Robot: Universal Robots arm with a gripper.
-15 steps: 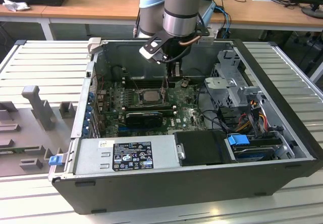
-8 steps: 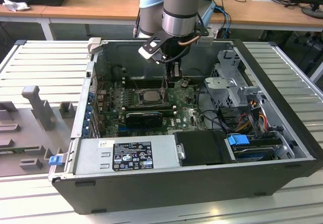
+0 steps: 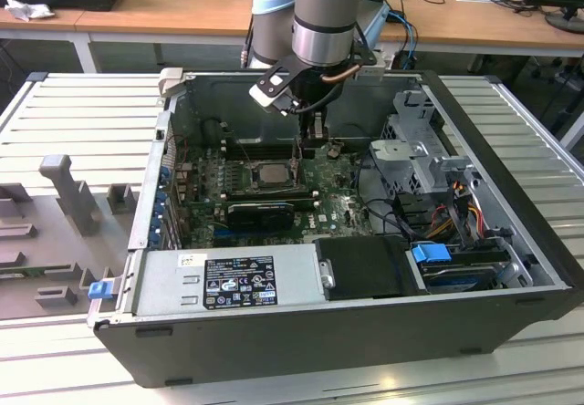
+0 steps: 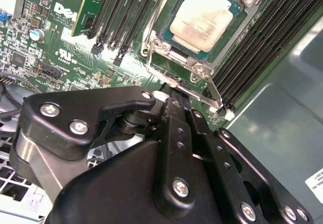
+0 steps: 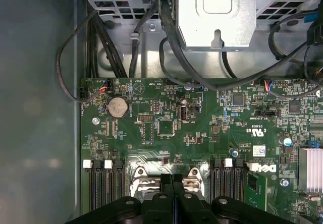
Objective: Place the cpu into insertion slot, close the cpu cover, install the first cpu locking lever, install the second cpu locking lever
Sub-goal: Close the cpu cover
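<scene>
The cpu (image 4: 204, 17), a square chip with a pale silvery top, lies flat in the insertion slot (image 4: 151, 50) on the green motherboard; it also shows in the exterior view as the cpu (image 3: 271, 175). The cpu cover (image 4: 176, 52), a silvery frame, is open, leaving the chip's edges uncovered. It stands up along the socket side nearest my gripper. My gripper (image 4: 169, 89) hangs just above that side with its black fingers (image 5: 166, 182) pressed together and nothing visibly between them. In the exterior view the gripper (image 3: 308, 145) stands over the socket's far right corner.
Long black memory slots (image 4: 262, 42) flank the socket on both sides. A drive cage (image 3: 424, 163) and cable bundles (image 3: 456, 209) fill the case's right side in the exterior view, and a power supply (image 3: 228, 277) sits along the front. The case walls (image 3: 146, 195) surround the board.
</scene>
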